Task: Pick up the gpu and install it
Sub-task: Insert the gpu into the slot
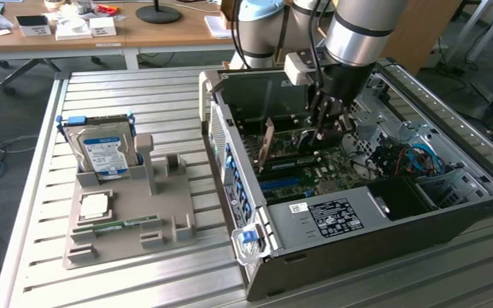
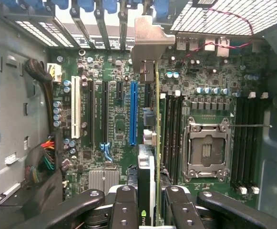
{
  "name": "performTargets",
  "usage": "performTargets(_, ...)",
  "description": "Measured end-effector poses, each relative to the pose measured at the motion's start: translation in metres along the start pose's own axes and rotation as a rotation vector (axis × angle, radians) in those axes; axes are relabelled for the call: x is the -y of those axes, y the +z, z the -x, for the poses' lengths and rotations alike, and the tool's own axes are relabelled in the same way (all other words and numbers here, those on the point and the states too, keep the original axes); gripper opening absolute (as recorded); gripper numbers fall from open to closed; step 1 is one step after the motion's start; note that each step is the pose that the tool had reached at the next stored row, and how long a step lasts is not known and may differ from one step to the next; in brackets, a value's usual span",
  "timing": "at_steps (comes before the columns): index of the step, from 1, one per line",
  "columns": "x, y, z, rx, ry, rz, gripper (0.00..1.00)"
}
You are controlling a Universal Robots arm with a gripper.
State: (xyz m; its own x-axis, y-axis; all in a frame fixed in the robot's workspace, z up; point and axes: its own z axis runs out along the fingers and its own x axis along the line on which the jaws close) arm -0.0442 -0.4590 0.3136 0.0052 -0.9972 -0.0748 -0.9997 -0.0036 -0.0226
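The black pincer [image 2: 149, 193] is pinching the thin green gpu [image 2: 147, 167] edge-on, its long axis lying parallel, just beside the blue slot [image 2: 133, 112].

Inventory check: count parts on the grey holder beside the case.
3: a hard drive upright at the holder's far end, a processor mid-holder, a memory stick toward its near end. None seems hidden.

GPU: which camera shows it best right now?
The wrist view: the gpu is close and edge-on, its bracket and green board clear, gripped by the gripper above the motherboard. The exterior view shows it small, inside the case, partly hidden by the gripper.
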Motion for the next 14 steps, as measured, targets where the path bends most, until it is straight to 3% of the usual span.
performTargets(14, -0.0013, 0.0060, -0.0035, 0.0003, -0.007, 0.0005, 0.27)
